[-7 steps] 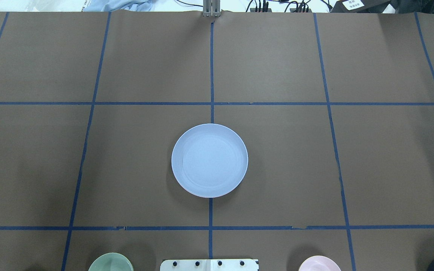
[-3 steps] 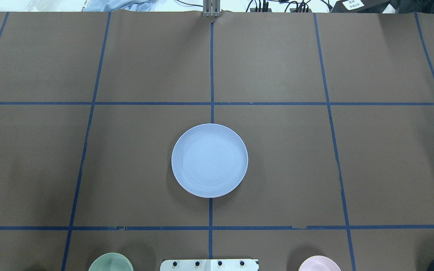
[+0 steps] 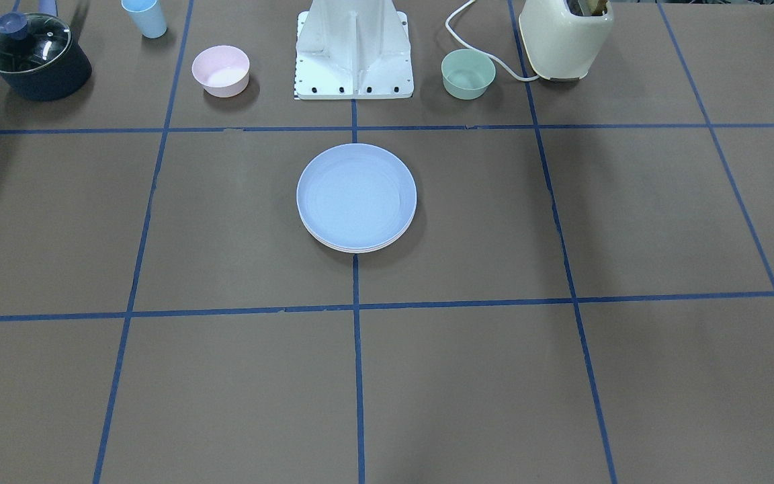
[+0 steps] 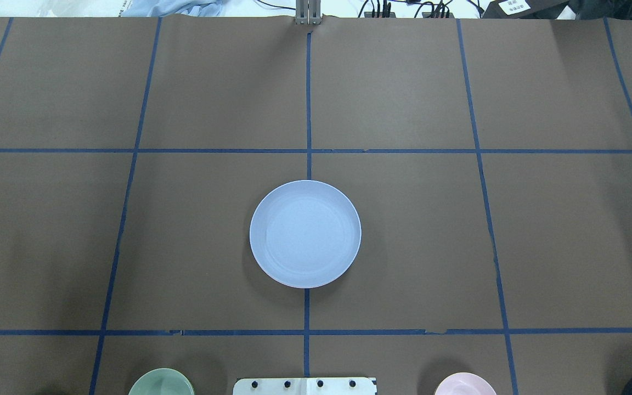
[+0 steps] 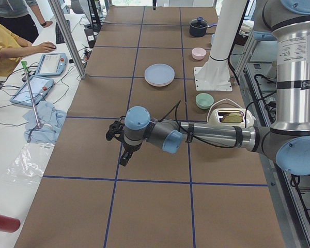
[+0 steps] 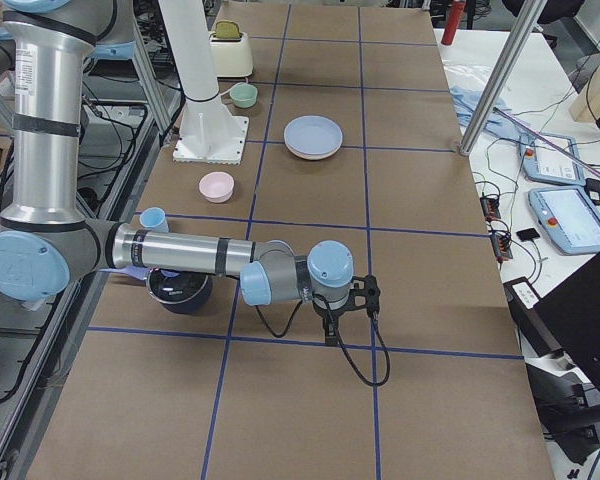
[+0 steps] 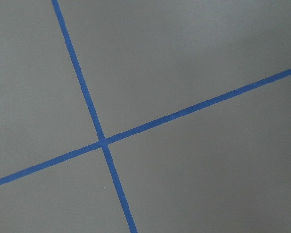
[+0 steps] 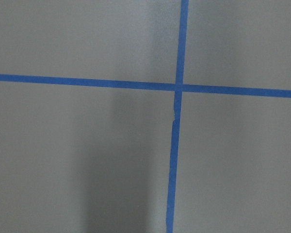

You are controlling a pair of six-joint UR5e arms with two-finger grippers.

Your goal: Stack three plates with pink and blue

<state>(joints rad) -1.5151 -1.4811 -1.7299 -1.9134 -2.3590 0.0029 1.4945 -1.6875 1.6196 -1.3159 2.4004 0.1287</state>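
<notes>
A stack of plates sits at the table's middle with the light blue plate (image 4: 305, 233) (image 3: 356, 195) on top. In the front-facing view, pale rims of lower plates (image 3: 360, 248) show under its near edge; I cannot make out their colours. The stack also appears in the side views (image 5: 159, 74) (image 6: 313, 136). My left gripper (image 5: 119, 144) hangs well above bare table far from the stack, and my right gripper (image 6: 352, 300) does the same at the other end. Both show only in the side views, and both are open. The wrist views show only table and tape.
Near the robot base (image 3: 353, 50) stand a small pink bowl (image 3: 220, 70), a green bowl (image 3: 468, 73), a cream toaster (image 3: 565, 37), a blue cup (image 3: 144, 17) and a lidded dark pot (image 3: 34, 56). A person's arm (image 5: 20, 46) rests by tablets beyond the table's far edge.
</notes>
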